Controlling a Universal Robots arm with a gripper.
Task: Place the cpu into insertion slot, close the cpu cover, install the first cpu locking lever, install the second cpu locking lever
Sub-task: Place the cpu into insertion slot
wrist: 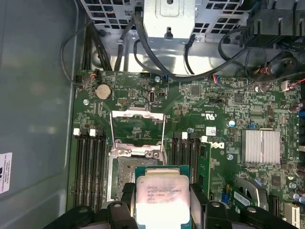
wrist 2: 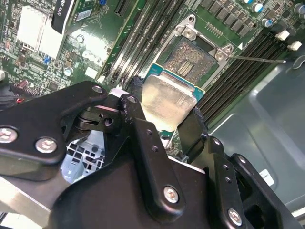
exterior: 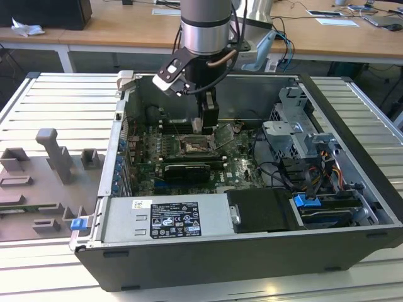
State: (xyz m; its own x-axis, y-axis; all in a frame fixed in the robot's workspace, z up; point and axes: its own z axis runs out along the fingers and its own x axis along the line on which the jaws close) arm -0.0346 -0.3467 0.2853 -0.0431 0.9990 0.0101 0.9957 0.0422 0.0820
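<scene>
My gripper [wrist 2: 164, 109] is shut on the cpu [wrist 2: 167, 100], a flat square chip with a silver top and a green rim, its black fingers [wrist 2: 135, 98] pressing two opposite edges. The chip hangs just above and beside the insertion slot [wrist 2: 191, 59], a dark square socket that lies bare. In the first wrist view the cpu [wrist: 162, 193] overlaps the slot's [wrist: 123, 176] near corner, and the cpu cover [wrist: 137, 128] is swung open beyond it. A thin locking lever [wrist 2: 259, 60] sticks out sideways. In the exterior view the gripper [exterior: 205, 126] hovers over the socket [exterior: 192, 146] inside the case.
Long black memory slots [wrist: 90, 162] flank the socket on both sides. A finned heatsink [wrist: 260, 146] sits further along the board. Cables [wrist: 157, 62] and a metal drive cage [exterior: 296, 135] lie nearby. The case walls [exterior: 208, 251] ring the motherboard.
</scene>
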